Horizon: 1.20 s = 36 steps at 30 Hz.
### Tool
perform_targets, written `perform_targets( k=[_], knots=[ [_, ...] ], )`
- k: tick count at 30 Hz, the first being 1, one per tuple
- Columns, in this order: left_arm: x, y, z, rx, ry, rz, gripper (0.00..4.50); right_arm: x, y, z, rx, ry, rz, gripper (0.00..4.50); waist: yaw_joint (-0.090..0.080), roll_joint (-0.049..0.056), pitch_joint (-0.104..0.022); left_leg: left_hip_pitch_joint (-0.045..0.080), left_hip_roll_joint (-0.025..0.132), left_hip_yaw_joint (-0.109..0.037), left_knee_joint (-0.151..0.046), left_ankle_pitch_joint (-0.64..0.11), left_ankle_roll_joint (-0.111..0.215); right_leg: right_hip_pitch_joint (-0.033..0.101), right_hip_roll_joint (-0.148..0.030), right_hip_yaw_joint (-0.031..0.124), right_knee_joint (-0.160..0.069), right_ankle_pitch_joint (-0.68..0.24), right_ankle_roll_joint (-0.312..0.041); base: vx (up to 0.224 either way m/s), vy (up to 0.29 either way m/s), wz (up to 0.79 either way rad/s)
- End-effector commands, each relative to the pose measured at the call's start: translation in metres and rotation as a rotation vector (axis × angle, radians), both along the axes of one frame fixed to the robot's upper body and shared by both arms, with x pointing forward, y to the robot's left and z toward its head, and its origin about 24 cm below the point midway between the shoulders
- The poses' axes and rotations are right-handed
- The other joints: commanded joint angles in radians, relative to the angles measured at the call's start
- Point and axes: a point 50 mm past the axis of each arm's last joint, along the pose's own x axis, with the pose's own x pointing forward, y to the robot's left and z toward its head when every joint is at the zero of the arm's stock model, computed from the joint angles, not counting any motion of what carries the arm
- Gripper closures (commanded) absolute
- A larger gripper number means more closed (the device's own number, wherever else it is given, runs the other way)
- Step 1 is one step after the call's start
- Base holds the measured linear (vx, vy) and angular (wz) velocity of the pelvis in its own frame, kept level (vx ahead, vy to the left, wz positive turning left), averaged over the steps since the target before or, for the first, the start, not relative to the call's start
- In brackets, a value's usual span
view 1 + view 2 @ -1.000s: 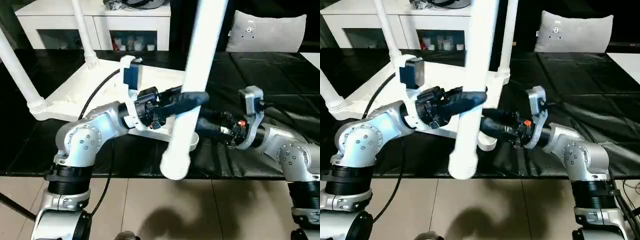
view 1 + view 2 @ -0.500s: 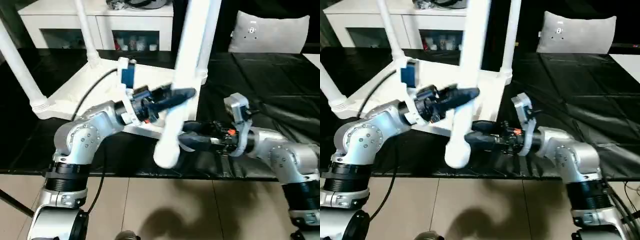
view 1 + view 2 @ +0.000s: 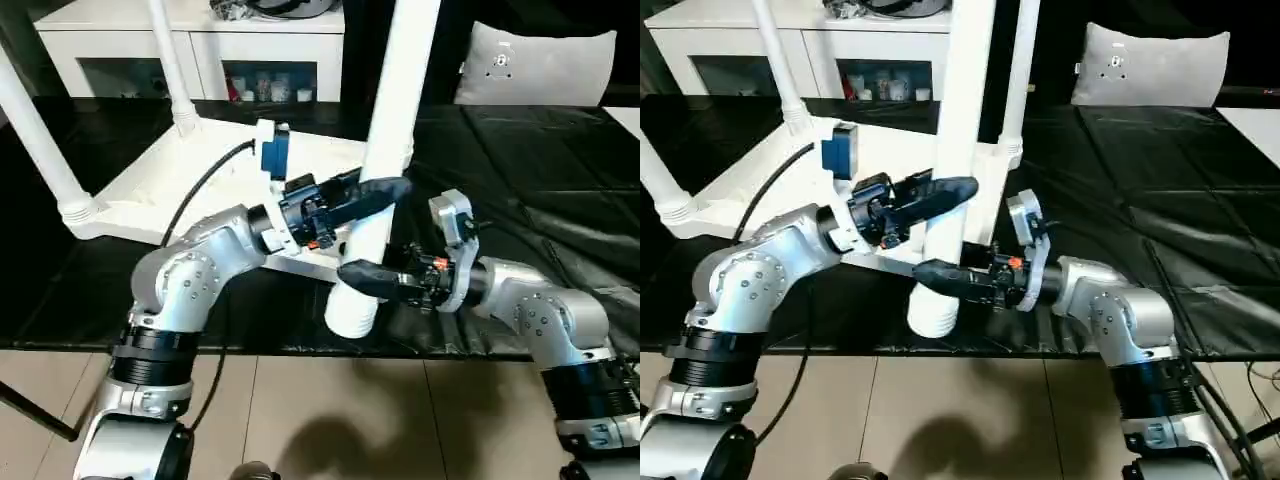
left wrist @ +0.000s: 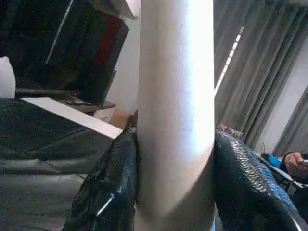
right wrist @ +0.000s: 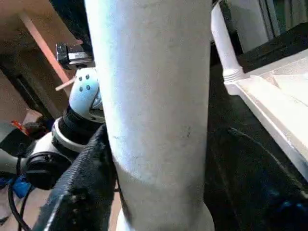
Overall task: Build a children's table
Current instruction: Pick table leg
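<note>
White leg point(image 3: 385, 150) | clamped by left end effector point(image 3: 385, 190), right end effector point(image 3: 360, 275) | cabinet point(image 3: 190, 45) behind

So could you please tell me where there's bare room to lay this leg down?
The black sheet right of the tabletop, below the pillow, lies bare. The near edge is crowded: both tools meet on the leg.

A lived-in room, home-like — a low white cabinet point(image 3: 190, 45) with glass doors spans the upper left of the frame, small items behind the panes. At upper right a grey cushion point(image 3: 535, 65) rests on black sheeting point(image 3: 540, 180) over a large table — grey curtains point(image 4: 260, 72) appear in the left wrist view.
</note>
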Motion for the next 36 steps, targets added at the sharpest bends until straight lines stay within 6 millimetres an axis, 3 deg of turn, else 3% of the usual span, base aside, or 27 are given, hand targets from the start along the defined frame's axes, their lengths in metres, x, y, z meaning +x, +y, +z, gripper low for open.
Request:
perform_targets(
  k=[1, 11, 18, 21, 30, 36],
  knots=[
    [-0.002, 0.000, 0.005, -0.004, -0.035, 0.012, 2.66, -0.001, 0.002, 0.006, 0.012, -0.014, 0.016, 1.61, 0.002, -0.015, -0.073, 0.006, 0.013, 0.008, -0.059, -0.086, 0.031, 0.065, -0.047, 0.045, -0.066, -0.085, -0.202, 0.000, 0.000, 0.00],
    [0.001, -0.001, 0.002, 0.005, -0.025, 0.043, 2.66, -0.003, 0.004, 0.003, 0.006, -0.001, 0.020, 2.44, 0.001, -0.016, -0.075, 0.006, 0.012, 0.008, -0.058, -0.073, 0.033, 0.066, -0.047, 0.046, -0.065, -0.079, -0.196, 0.000, 0.000, 0.00],
    [0.001, -0.001, 0.000, 0.032, 0.003, 0.059, 2.66, 0.001, 0.006, 0.001, -0.004, -0.003, -0.041, 2.56, 0.001, -0.015, -0.074, 0.005, 0.013, 0.007, -0.059, -0.078, 0.028, 0.065, -0.048, 0.044, -0.065, -0.084, -0.196, 0.000, 0.000, 0.00],
    [0.001, -0.001, -0.002, 0.057, -0.014, 0.085, 1.96, 0.006, 0.006, 0.000, -0.026, -0.023, -0.108, 2.57, 0.000, -0.015, -0.074, 0.006, 0.013, 0.007, -0.060, -0.080, 0.025, 0.065, -0.048, 0.045, -0.065, -0.091, -0.192, 0.000, 0.000, 0.00],
    [0.008, 0.007, -0.001, 0.080, -0.074, 0.267, 1.21, 0.028, 0.013, -0.001, -0.119, -0.105, -0.431, 2.59, -0.008, -0.012, -0.073, 0.008, 0.013, 0.005, -0.065, -0.093, -0.003, 0.064, -0.048, 0.046, -0.067, -0.100, -0.164, 0.000, 0.000, 0.00],
    [0.018, 0.002, -0.005, 0.229, -0.177, 0.517, 0.73, 0.037, 0.024, -0.005, -0.160, -0.136, -0.629, 2.59, -0.008, -0.013, -0.072, 0.007, 0.014, 0.004, -0.068, -0.100, -0.016, 0.062, -0.049, 0.048, -0.068, -0.101, -0.139, 0.000, 0.000, 0.00]
  ],
)
